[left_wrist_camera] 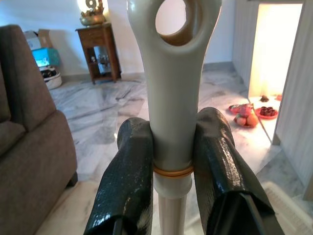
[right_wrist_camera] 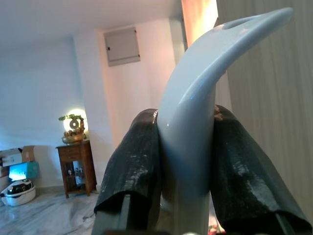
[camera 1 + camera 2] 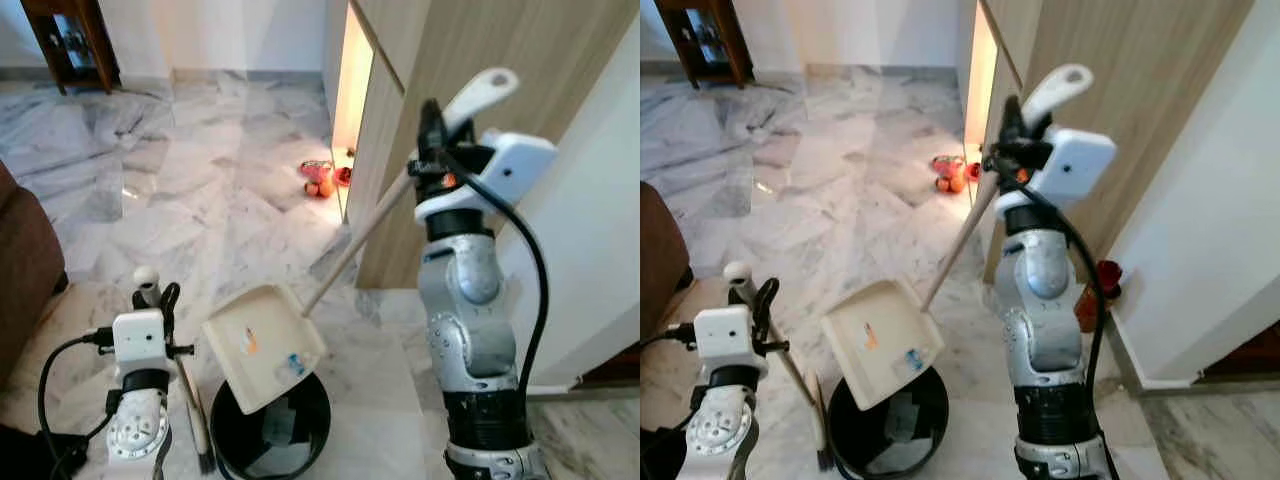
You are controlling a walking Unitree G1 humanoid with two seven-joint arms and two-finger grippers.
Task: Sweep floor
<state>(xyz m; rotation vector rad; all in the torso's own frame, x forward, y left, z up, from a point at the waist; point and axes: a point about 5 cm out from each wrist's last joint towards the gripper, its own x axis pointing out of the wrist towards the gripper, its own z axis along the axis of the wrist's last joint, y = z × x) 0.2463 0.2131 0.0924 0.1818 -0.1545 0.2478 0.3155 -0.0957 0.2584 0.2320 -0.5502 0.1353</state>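
Nearest: round black plastic bin (image 3: 270,440) on the marble floor (image 3: 180,170), directly below the pan.

Left gripper (image 1: 172,161): both black fingers (image 1: 128,166) clamped on the grey looped handle of a short broom (image 3: 192,400); the shaft runs down from the fingers to dark bristles resting beside the bin.

Cream plastic long-handled dustpan (image 3: 262,345): tilted over the bin's mouth, small scraps, one orange and one blue, lying on its tray. Its pale pole rises obliquely to the right gripper (image 3: 440,150), raised high, fingers (image 2: 132,161) closed around the curved grey grip.

Step in hand, as judged: emptying collected sweepings into the bin. The next move calls for tipping the pan steeper so the scraps slide off, keeping its lip inside the rim.

Farther: red and orange objects (image 3: 325,178) on the floor by the lit doorway; dark wooden cabinet (image 3: 70,40) beyond.
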